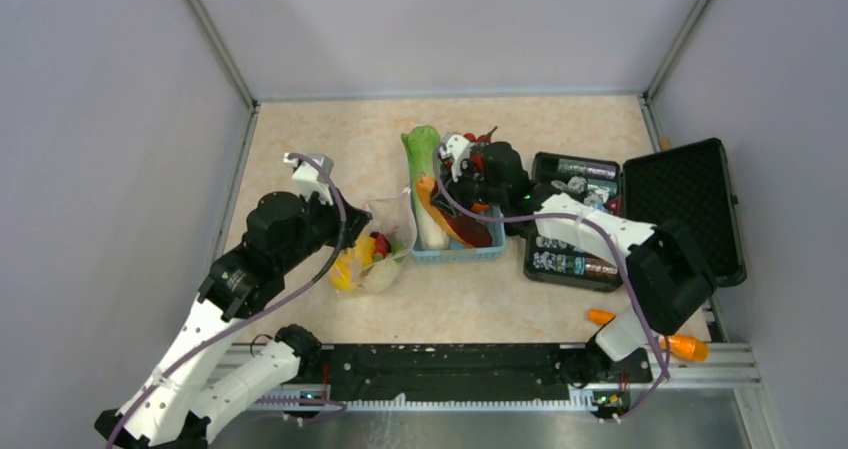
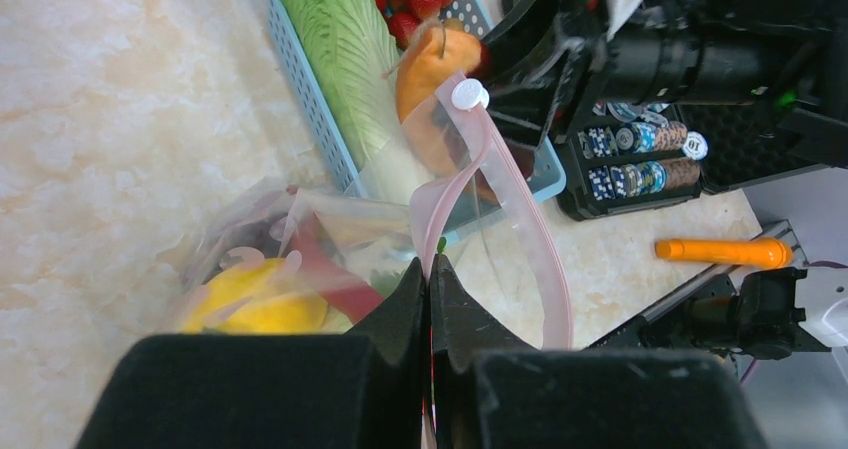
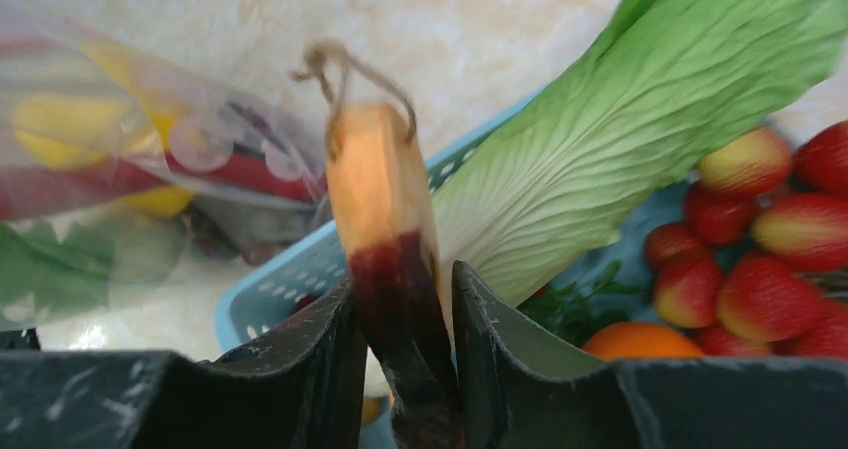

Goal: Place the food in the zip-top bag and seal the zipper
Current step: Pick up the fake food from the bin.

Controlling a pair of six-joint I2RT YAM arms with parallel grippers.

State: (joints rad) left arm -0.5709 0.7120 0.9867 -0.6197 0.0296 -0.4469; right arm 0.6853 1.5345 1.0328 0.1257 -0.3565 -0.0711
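Surface: beige marbled table (image 1: 300, 139) between grey walls, with both arms reaching in from the near edge.
Bag: the clear bag (image 2: 300, 229) lay slumped on the table just left of the blue basket (image 2: 300, 89). A yellow fruit (image 2: 250, 304) and a red chili (image 2: 330, 274) were inside it.
Left gripper: the left gripper (image 2: 430, 269) had its fingers together, pinching the bag's mouth edge at the pink zipper (image 2: 530, 219) and lifting that edge off the table.
Right gripper: the right gripper (image 3: 400, 289) was clamped on the dark lower end of the long orange piece (image 3: 380, 179), with the stringed tip pointing up, above the basket wall beside the cabbage (image 3: 620, 119).
Step in hand: this looked like carrying the long piece from the basket across to the bag's mouth.
How to do it well: only one edge was held, so the mouth seemed narrow. The piece would best go in lengthwise, tip first and angled along the opening.
Left's part: holding the lifted edge high and steady would keep the mouth from folding shut.
Risk: the piece could catch the zipper strip or the basket rim, or push the floppy bag away.
Release: the right fingers should part only once most of the piece was inside.
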